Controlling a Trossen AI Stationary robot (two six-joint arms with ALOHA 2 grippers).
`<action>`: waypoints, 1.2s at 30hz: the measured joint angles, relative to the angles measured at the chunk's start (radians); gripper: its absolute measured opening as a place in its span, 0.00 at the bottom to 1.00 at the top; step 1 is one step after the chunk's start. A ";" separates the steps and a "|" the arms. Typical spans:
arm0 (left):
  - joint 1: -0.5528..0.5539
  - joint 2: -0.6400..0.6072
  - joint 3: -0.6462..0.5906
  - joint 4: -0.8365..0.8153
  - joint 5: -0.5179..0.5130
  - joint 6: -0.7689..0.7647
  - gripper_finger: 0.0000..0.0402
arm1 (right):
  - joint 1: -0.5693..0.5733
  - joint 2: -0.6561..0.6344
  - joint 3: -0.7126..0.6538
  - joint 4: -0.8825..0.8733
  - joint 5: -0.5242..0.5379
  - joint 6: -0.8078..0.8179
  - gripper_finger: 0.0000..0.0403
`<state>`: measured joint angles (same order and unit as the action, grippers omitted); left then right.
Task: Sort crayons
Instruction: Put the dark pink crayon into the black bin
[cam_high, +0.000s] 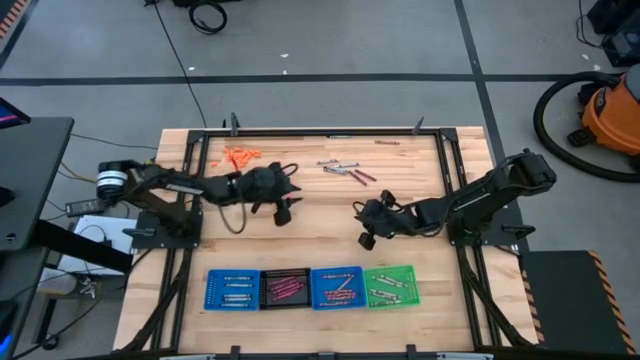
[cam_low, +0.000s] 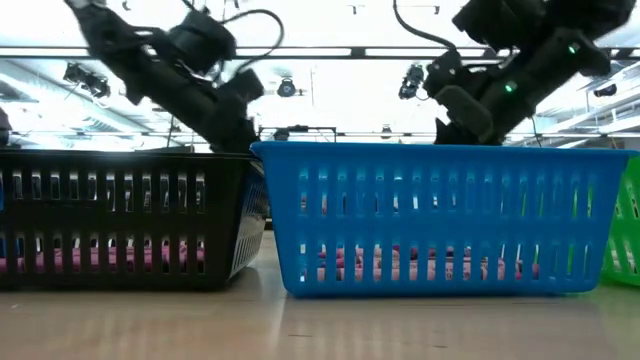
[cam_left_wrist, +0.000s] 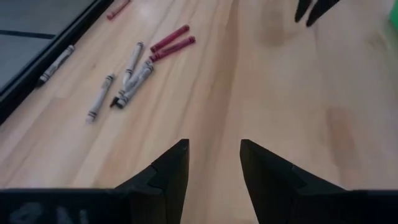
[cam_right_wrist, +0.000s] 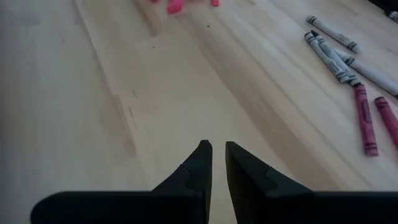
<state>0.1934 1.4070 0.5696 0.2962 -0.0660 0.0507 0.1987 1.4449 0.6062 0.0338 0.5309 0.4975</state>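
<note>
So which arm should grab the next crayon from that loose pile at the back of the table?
Probably the left. Its hand is open, empty and pointed toward the loose crayons. The right hand is empty too, its fingers only narrowly apart. In the high view both sit about equally far away.

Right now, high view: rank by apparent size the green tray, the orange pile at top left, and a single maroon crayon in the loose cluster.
1. green tray
2. orange pile
3. maroon crayon
All lie flat on the table, so nearness barely skews this.

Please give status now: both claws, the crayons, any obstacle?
Left claw open, empty, above bare table. Right claw slightly apart, empty. Loose crayons wait at far edge. No obstacle.
</note>
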 joint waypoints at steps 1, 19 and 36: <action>0.015 0.023 0.018 -0.002 0.008 0.017 0.39 | -0.005 -0.004 -0.019 0.031 0.000 -0.001 0.13; 0.231 0.460 0.583 -0.499 0.098 0.228 0.39 | -0.083 -0.067 -0.054 0.073 -0.021 -0.122 0.13; 0.211 0.475 0.648 -0.539 0.106 0.252 0.39 | -0.426 0.013 -0.052 0.111 -0.150 -0.327 0.15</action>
<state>0.4040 1.8820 1.2179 -0.2424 0.0402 0.3031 -0.2272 1.4581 0.5537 0.1453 0.3807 0.1705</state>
